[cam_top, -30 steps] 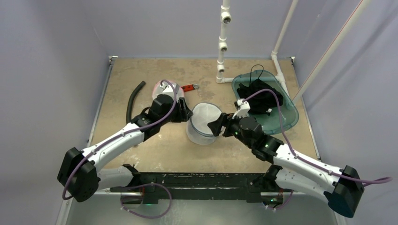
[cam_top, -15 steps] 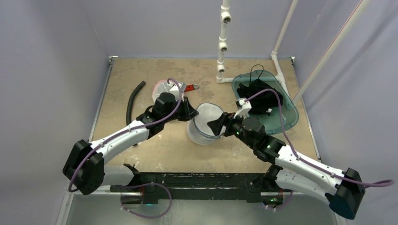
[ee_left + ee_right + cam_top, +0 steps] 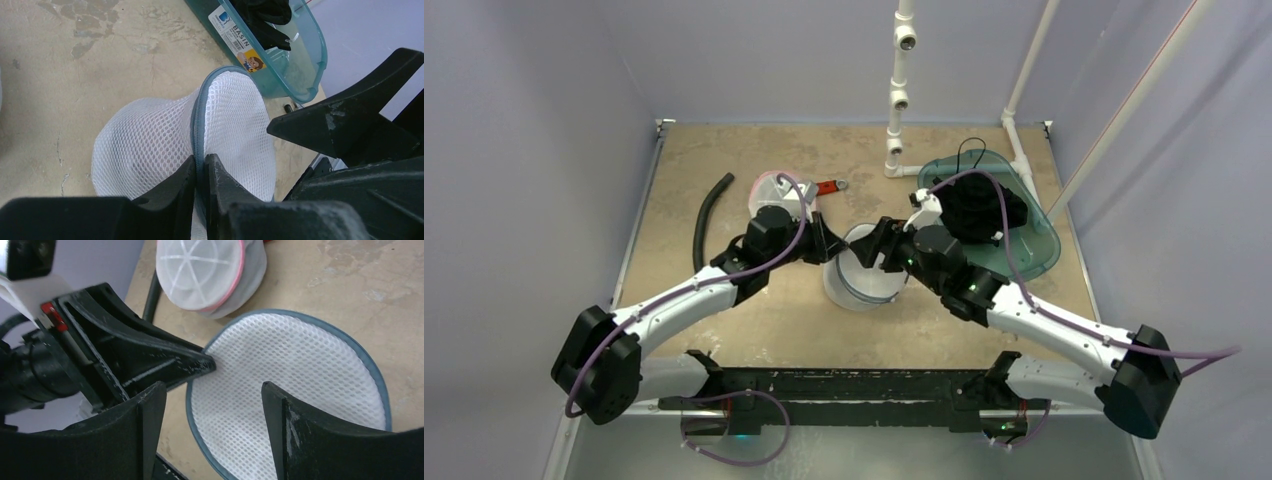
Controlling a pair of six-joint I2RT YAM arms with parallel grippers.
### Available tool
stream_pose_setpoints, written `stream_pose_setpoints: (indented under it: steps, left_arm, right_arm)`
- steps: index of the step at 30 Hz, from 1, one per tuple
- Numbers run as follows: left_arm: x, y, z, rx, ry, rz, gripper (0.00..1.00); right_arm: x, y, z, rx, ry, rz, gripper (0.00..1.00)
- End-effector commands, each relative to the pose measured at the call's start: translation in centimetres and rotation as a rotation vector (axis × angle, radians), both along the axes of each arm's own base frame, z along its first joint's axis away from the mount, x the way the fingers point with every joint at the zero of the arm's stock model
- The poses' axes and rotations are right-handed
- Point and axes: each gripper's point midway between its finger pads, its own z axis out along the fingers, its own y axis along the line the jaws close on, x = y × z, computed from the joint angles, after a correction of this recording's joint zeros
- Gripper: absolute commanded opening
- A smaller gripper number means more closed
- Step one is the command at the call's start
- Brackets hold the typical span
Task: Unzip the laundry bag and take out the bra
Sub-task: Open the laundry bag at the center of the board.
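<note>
A: Your left end effector (image 3: 201, 170) — status?
B: Pinching the laundry bag (image 3: 864, 285) at its grey rim seam. Bag sits mid bench (image 3: 724, 160), left of the teal basin (image 3: 1039, 250). Your right end effector (image 3: 212, 390) hangs spread over its mesh top.

place: lab test cell | PVC pipe frame (image 3: 898, 100) | plain walls (image 3: 534, 130) | worn tabletop (image 3: 724, 150)
</note>
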Motion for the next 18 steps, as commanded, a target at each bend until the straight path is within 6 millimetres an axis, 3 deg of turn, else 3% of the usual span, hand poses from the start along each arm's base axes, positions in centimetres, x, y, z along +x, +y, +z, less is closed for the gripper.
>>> stream_pose_setpoints:
  steps: [1, 5, 14, 18]
  left_arm:
    - [-0.3, -0.3, 2.7, -0.072, -0.084, -0.032, 0.12]
    - [-0.6, -0.2, 2.9, -0.081, -0.091, -0.039, 0.11]
    - [-1.2, -0.4, 2.7, -0.126, -0.086, -0.053, 0.08]
    - [-1.9, -0.9, 3.3, -0.161, -0.097, -0.094, 0.18]
  right_arm:
    - [1.0, 1.2, 2.9, 0.083, -0.016, -0.014, 0.72]
    - [1.7, 1.5, 2.4, 0.048, 0.002, -0.030, 0.72]
    - [2.3, 2.9, 0.9, 0.022, 0.061, -0.007, 0.57]
    - [2.6, 2.8, 0.4, 0.004, 0.065, -0.024, 0.47]
